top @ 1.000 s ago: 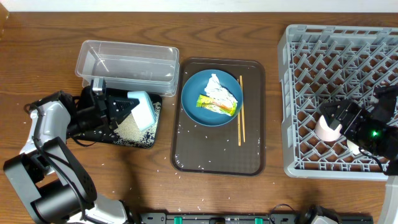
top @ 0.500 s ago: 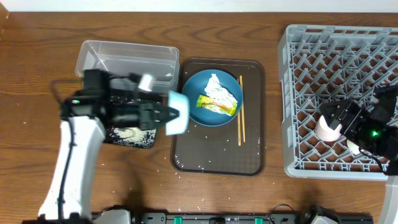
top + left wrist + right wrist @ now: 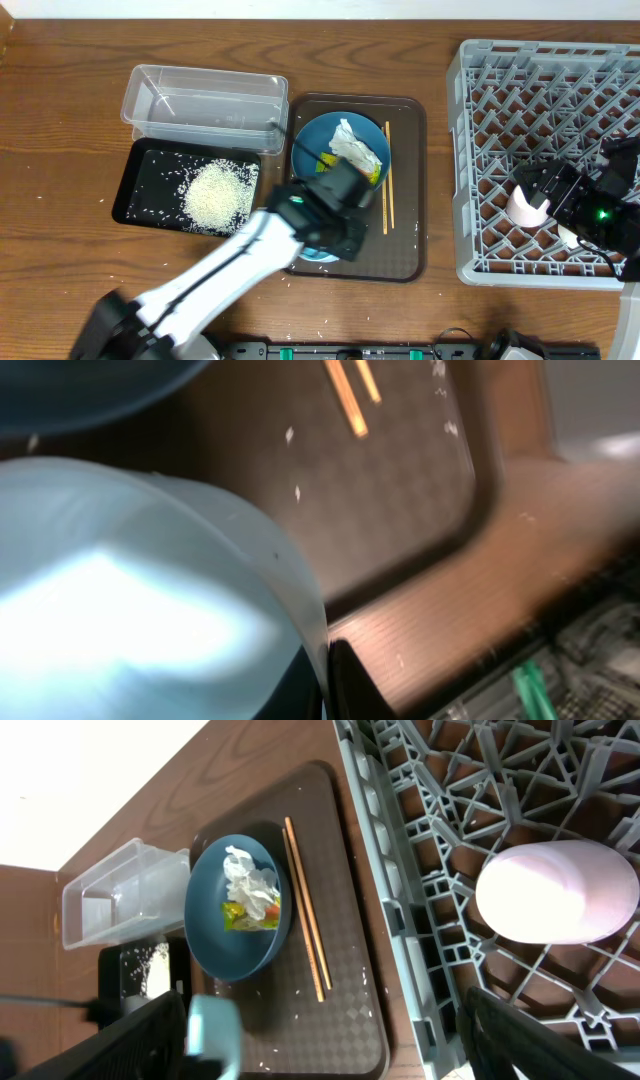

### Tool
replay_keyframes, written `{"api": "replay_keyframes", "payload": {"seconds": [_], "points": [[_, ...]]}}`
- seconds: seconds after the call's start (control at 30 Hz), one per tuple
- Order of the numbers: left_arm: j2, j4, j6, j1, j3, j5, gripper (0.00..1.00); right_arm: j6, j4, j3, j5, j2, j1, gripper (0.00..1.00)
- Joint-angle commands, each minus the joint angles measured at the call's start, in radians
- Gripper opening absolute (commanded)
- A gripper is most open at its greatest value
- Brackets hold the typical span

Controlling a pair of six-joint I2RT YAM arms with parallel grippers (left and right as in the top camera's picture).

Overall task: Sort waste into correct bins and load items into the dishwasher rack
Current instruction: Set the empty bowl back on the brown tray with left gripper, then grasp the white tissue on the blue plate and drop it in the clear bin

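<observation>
As seen overhead, the left gripper (image 3: 325, 238) clamped a whitish bowl (image 3: 316, 252) above the brown tray (image 3: 400, 250), probably bound for the dishwasher rack (image 3: 540, 90). Left wrist: that bowl filled the view. Right wrist: the right gripper (image 3: 325, 1010) stood apart near a racked pink cup (image 3: 558, 892).

the dishwasher rack (image 3: 545, 60) is pale grey, its floor a lattice of diamonds and triangles. the cup (image 3: 557, 892) in it is soft pink. the plate (image 3: 315, 135) is deep blue, the tissue (image 3: 355, 148) white, the wrapper (image 3: 250, 912) yellow-green with a touch of orange. the chopsticks (image 3: 387, 200) are light tan against the dark brown, finely chequered serving tray (image 3: 405, 250). white rice (image 3: 215, 195) speckles the black tray (image 3: 135, 185). the tub (image 3: 205, 95) is clear. the bowl (image 3: 120, 610) looks whitish with a pale blue cast, though blurred. the table (image 3: 60, 100) is reddish-brown wood grain.
</observation>
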Motion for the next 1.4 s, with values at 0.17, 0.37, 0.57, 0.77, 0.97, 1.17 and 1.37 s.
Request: {"api": "replay_keyframes", "payload": {"seconds": [0.17, 0.37, 0.57, 0.77, 0.97, 1.17, 1.37], "points": [[0.119, 0.021, -0.098, -0.043, 0.034, -0.158, 0.32, -0.018, 0.001, 0.011, -0.001, -0.002, 0.006, 0.86], [0.045, -0.044, -0.041, -0.04, 0.184, -0.165, 0.66, -0.018, 0.0, 0.011, 0.015, -0.002, 0.006, 0.86], [0.071, 0.103, 0.092, 0.05, 0.211, -0.282, 0.81, -0.018, -0.001, 0.011, 0.014, -0.002, 0.006, 0.86], [0.222, 0.301, 0.209, 0.161, 0.211, -0.225, 0.81, -0.018, -0.001, 0.011, 0.014, -0.002, 0.006, 0.86], [0.369, 0.398, 0.222, 0.194, 0.211, -0.225, 0.81, -0.018, -0.001, 0.011, 0.014, -0.002, 0.006, 0.86], [0.446, 0.48, 0.241, 0.195, 0.211, -0.226, 0.59, -0.017, -0.003, 0.011, 0.014, -0.002, 0.006, 0.86], [0.43, 0.497, 0.24, 0.195, 0.212, -0.224, 0.06, -0.018, -0.004, 0.011, 0.014, -0.002, 0.006, 0.86]]}}
